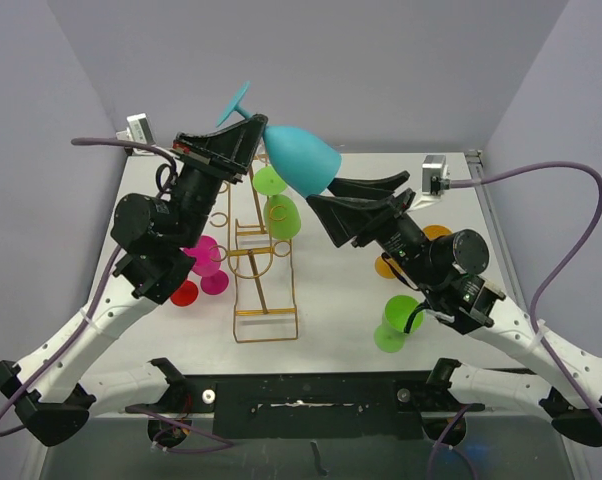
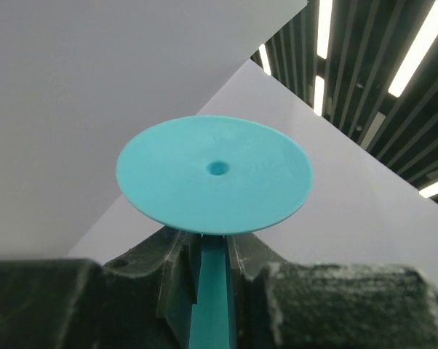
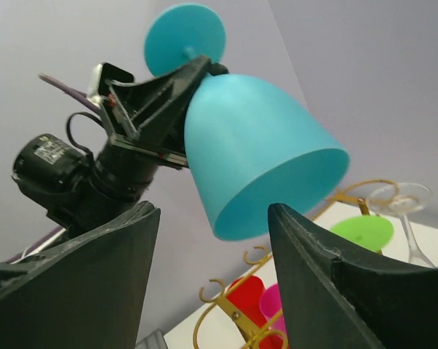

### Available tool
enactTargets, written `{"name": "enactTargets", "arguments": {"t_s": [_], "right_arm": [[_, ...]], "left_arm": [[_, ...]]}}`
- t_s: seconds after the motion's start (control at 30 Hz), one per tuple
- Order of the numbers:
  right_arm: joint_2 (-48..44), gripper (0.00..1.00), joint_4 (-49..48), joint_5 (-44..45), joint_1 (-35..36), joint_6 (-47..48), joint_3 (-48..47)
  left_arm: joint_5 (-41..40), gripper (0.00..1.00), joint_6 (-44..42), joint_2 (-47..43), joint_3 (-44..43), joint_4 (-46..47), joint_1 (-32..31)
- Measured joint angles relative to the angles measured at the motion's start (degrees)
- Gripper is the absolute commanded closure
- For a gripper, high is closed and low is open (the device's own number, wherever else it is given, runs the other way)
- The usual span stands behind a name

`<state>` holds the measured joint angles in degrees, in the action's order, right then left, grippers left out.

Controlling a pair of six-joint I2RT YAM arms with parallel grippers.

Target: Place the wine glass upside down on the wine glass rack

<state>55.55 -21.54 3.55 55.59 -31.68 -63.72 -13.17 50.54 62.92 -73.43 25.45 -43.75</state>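
Teal wine glass (image 1: 299, 160) held midair above wine glass rack (image 1: 265, 313). Stem clamped in left hand (image 1: 253, 128), foot up-left, bowl mouth tilted down-right toward right hand (image 1: 321, 194). Right hand spread wide, 2 fingers flanking rim, apparently no contact.

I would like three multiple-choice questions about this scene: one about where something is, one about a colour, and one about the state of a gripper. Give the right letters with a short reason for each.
1. Where is the wine glass?
A. standing on the table
B. in the air, held at its stem
C. hanging on the rack

2. What colour is it?
A. teal
B. orange
C. clear

3. How is the right gripper?
A. shut on the stem
B. shut on a wire
C. open, at the bowl's rim

Answers:
1 B: the left gripper clamps the stem in the air.
2 A: bowl and foot are teal in every view.
3 C: its fingers stand apart on either side of the rim.
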Motion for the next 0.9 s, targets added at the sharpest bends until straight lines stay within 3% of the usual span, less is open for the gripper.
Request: {"name": "enactTargets", "arguments": {"t_s": [0.23, 0.5, 0.7, 0.9], "right_arm": [[-5.57, 0.35, 12.37, 5.77, 0.00, 1.75, -0.52], [-4.26, 0.34, 16.55, 6.05, 0.00, 3.10, -9.97], [0.22, 0.34, 19.26, 7.48, 0.00, 0.50, -18.62], [3.08, 0.34, 23.32, 12.94, 0.00, -3.21, -21.07]], "left_arm": [[5.44, 1.00, -10.80, 0.50, -5.29, -7.32, 0.46], [17.51, 1.00, -18.49, 5.44, -13.20, -13.55, 0.63], [27.54, 1.00, -20.72, 8.74, -13.38, -14.10, 0.61], [32.33, 1.00, -24.39, 8.79, -10.84, -14.01, 0.61]]}}
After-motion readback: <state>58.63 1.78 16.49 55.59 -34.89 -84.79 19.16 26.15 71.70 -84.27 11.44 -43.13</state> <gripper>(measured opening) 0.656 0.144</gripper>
